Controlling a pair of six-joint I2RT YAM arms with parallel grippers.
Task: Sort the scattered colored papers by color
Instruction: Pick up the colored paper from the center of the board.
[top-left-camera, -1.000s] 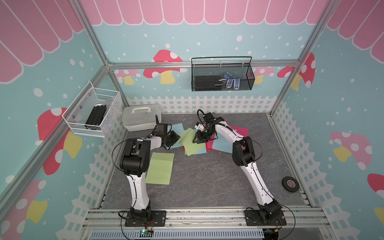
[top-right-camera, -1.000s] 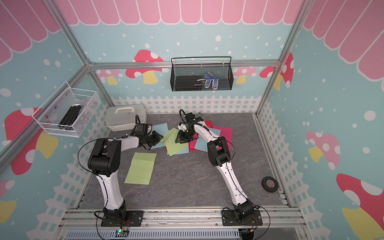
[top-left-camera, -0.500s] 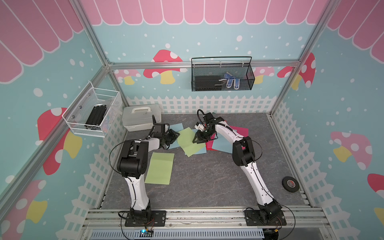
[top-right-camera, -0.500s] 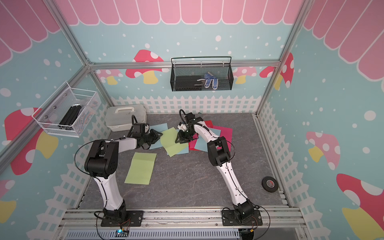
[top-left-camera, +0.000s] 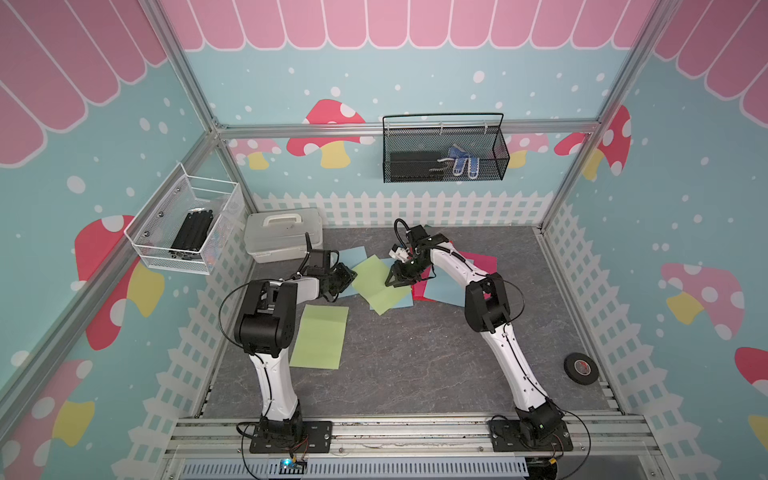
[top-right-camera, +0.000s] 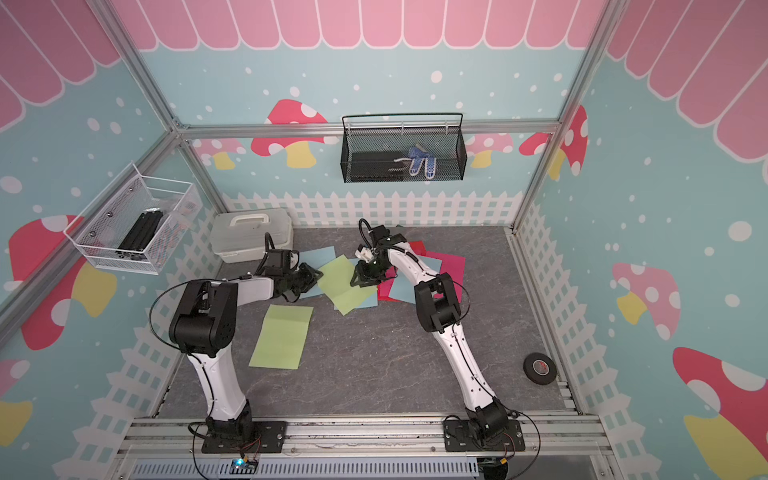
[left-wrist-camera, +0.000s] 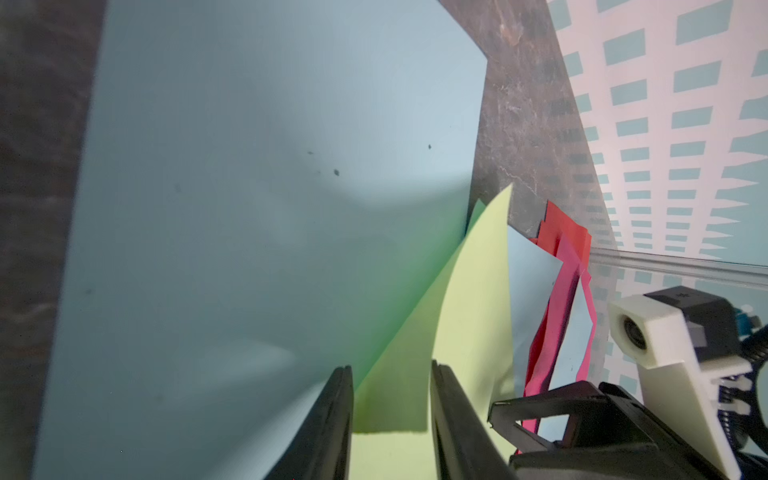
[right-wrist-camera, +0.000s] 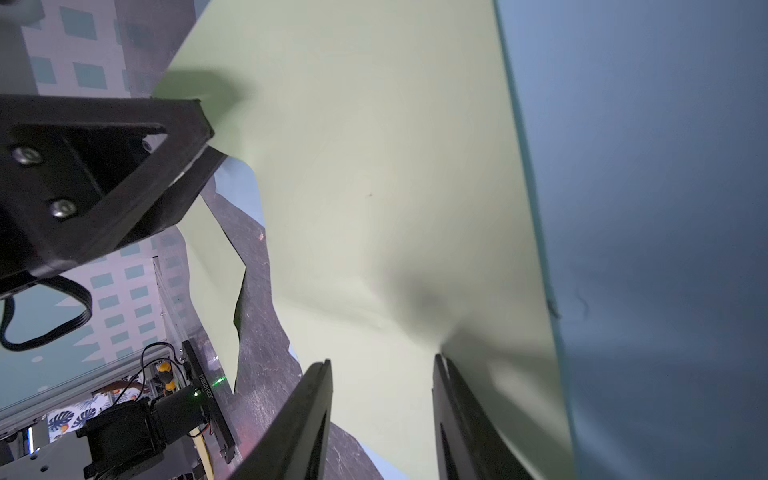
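Change: far green sheet (top-left-camera: 380, 286) turned slightly, sorting stalled.
Left fingers (left-wrist-camera: 332, 415): parted astride its curled edge.
Right fingers (right-wrist-camera: 307, 415): parted, pinning it.

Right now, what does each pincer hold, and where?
Nothing is gripped. Green sheet: its lifted corner lies inside open left pincer; open right pincer touches it.

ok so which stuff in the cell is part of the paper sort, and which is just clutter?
Job: lone green sheet, green sheet on the pile, light blue sheets, magenta sheet, red sheet.
Clutter: white lidded box, black tape roll, black wire basket, white mesh basket.
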